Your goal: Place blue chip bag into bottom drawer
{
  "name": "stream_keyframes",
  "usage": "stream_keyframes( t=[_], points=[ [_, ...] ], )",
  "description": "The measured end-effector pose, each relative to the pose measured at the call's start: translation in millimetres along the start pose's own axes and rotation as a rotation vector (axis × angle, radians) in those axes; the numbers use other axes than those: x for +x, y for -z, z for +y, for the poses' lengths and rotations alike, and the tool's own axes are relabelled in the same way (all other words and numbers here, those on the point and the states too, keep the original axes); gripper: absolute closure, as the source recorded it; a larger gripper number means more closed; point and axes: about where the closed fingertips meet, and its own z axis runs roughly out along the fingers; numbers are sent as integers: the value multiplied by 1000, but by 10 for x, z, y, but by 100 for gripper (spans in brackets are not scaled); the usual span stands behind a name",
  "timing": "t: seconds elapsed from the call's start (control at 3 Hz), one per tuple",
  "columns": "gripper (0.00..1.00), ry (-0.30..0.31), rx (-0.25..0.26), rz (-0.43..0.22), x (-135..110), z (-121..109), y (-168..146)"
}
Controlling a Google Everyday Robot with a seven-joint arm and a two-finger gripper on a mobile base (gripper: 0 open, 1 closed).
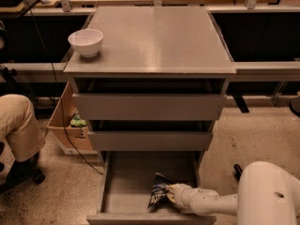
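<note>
Oblique view down onto a plain grey metal three-drawer cabinet (154,41), with a small white ceramic bowl (86,41) at the left front of its flat top. Two upper grey drawers (150,107) pushed in; lowest wide shallow grey tray, the bottom drawer (124,184), pulled out toward the camera. Inside it, toward the front right: small crinkly dark-blue chip bag (158,195) with white lettering, tilted on edge, lower end at or just above the tray floor. Against the bag's right side, touching it: pale two-finger gripper (171,194) at the end of the white arm (211,203), reaching in from the lower right across the drawer's front corner. Grip state: cannot tell whether closed on the bag or free of it. Judged progress: carrying essentially complete, bag within the drawer walls; left to do, a clear release and a lift of the arm out without dragging the bag over the front lip. At left, outside the task: open brown cardboard box (65,125) on the speckled floor, beside a tan-trousered knee (16,123).
</note>
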Motion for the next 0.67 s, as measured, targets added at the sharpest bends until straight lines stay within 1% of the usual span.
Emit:
stream_keyframes(
  t=[0.33, 0.67],
  points=[
    [12, 0, 3, -21, -113, -17, -107],
    [0, 2, 0, -63, -358, -120, -15]
  ],
)
